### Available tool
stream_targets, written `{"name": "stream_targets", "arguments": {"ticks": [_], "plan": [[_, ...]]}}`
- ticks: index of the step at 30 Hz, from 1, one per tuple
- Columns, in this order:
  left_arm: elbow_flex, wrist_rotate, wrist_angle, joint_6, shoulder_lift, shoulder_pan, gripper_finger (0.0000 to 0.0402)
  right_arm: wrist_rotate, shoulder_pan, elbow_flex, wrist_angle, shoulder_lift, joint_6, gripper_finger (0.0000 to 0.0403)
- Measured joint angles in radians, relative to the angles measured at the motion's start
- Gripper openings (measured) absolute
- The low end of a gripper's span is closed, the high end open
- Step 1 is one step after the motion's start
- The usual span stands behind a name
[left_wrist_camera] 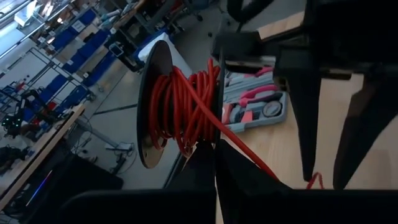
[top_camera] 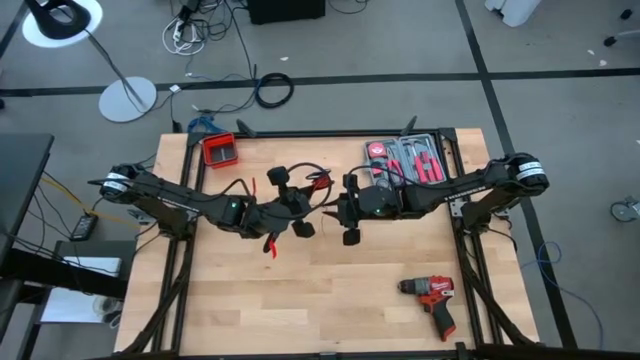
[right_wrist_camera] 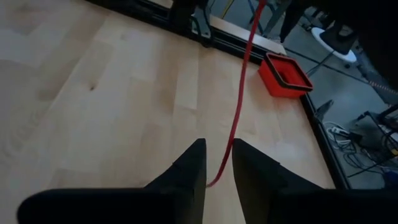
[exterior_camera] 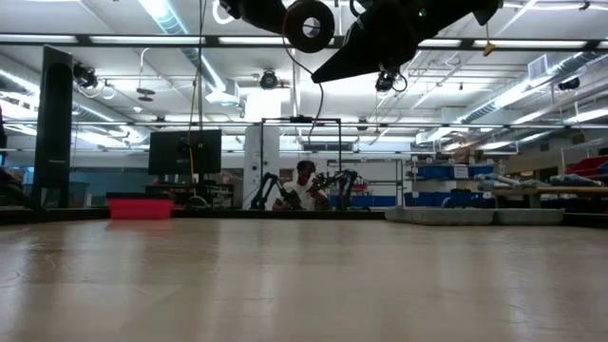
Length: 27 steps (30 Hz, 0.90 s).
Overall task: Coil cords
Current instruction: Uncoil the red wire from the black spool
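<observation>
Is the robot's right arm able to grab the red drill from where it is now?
Probably yes. The drill lies alone on the wooden table, on the right arm's side, with nothing around it. But the right gripper has the red cord running between its fingers, so it would likely have to let that go first.

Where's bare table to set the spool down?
Free: the near-left wood of the table, left of the red drill, and the strip between drill and arms. Crowded: centre, where both grippers meet over the cords, and the far edge with red bin and tool case.
</observation>
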Motion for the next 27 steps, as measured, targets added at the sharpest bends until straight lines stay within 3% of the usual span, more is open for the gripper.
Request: {"name": "stream_targets", "arguments": {"ticks": [12,19,27], "plan": [[0.000,0.000,0.083,0.005,0.000,0.000,0.0000,0.008,-0.007,0.000,0.030,0.000,-0.009,0.0041],[0.000,-0.001,0.073,0.006,0.000,0.000,0.0000,0.008,-0.008,0.000,0.021,0.000,-0.028,0.0004],[-0.001,-0.002,0.005,-0.001,0.000,0.000,0.0000,0.034,-0.008,0.000,-0.025,0.000,-0.036,0.0002]]}}
